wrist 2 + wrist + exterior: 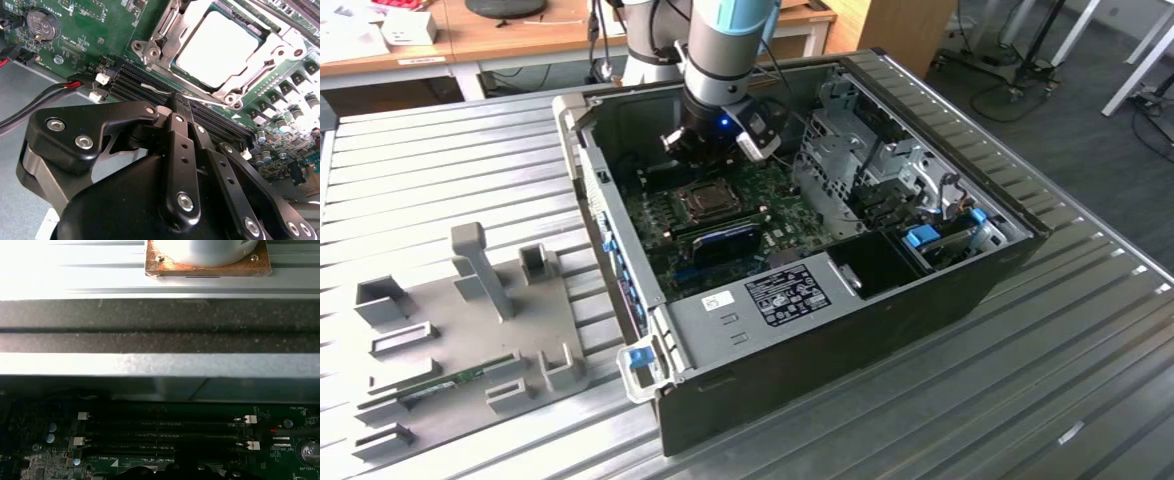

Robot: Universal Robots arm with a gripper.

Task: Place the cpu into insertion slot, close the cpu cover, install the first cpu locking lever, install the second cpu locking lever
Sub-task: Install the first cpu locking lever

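An open computer case [854,330] lies on the ribbed metal table, and my arm reaches down into it. In the second wrist view the cpu [217,47], with its pale silver top, sits in the insertion slot [711,201] on the green board. The silvery cpu cover [167,30] frames it and lies flat around it. My gripper [176,100] [716,150] is shut, its black tip just beside the socket's near edge, over the memory slots [132,82]. A thin metal locking lever [152,88] runs out from under the tip; whether the tip grips it is hidden.
A coin battery [42,24] and a red-and-black cable [50,95] lie beside the memory slots [165,427]. The drive cage [854,150] stands at the exterior view's right of the socket. A grey fixture plate [467,320] lies on the table outside the case.
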